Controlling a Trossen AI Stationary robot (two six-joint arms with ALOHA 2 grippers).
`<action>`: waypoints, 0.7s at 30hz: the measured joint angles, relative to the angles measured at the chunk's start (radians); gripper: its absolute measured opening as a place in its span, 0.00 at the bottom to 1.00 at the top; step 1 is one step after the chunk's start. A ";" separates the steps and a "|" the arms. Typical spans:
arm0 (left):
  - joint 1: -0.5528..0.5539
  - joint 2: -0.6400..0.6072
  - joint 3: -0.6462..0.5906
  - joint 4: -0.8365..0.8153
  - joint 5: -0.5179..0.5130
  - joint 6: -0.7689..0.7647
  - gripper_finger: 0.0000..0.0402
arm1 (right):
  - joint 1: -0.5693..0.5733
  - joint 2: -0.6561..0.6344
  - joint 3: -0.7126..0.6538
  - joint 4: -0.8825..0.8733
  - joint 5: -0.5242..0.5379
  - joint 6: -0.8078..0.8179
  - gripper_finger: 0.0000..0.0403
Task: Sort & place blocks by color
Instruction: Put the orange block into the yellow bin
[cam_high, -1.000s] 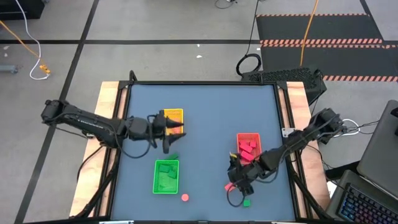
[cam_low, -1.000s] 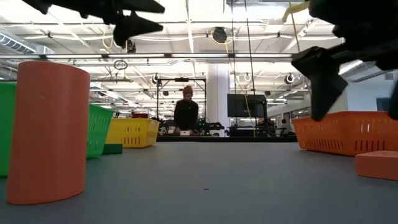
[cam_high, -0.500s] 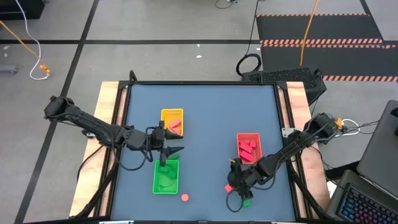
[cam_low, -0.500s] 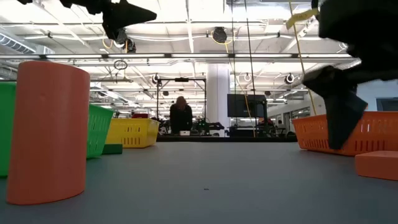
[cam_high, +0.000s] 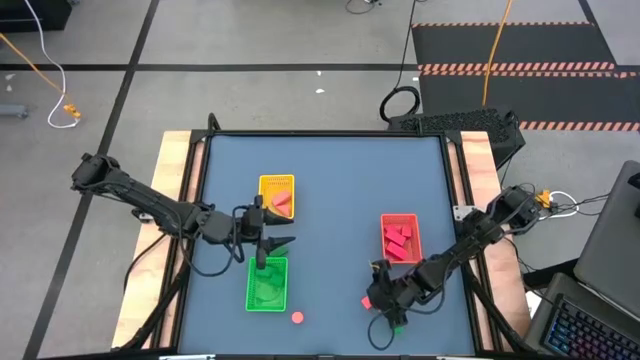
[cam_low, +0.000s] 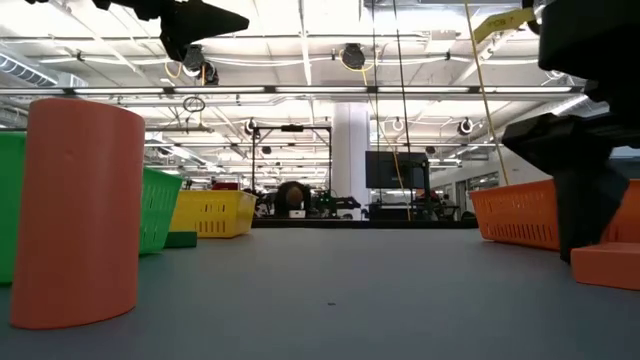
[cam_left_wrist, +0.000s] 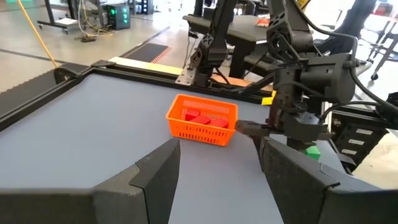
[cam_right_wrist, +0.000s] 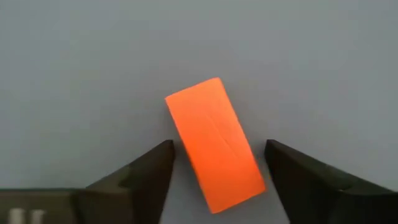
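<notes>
Bright, even light from ceiling strip lamps (cam_low: 300, 92) leaves only soft shadows on the counter (cam_high: 330, 190), while the near salmon-pink cylinder (cam_low: 75, 210) looks slightly blurred.

The left arm reaches in from the table's left edge, bent at the elbow, its forearm running rightward over the tabletop. The left gripper (cam_high: 272, 243) hangs above the surface with its two fingers (cam_left_wrist: 155, 174) spread apart and nothing between them. The right arm comes in from the table's right edge and slopes down toward the near side. The right gripper (cam_high: 378, 298) points straight down, low at the surface, its fingers (cam_right_wrist: 146, 168) standing apart.
</notes>
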 joint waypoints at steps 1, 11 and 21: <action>0.002 0.000 0.000 0.000 0.000 0.003 0.56 | 0.004 0.000 0.000 -0.001 0.001 0.004 0.56; 0.016 0.000 0.000 0.004 -0.002 0.009 0.56 | 0.004 -0.009 -0.002 0.027 0.032 -0.049 0.29; -0.024 0.095 0.000 0.253 -0.001 0.278 0.56 | -0.122 -0.110 -0.002 0.294 0.301 -0.410 0.29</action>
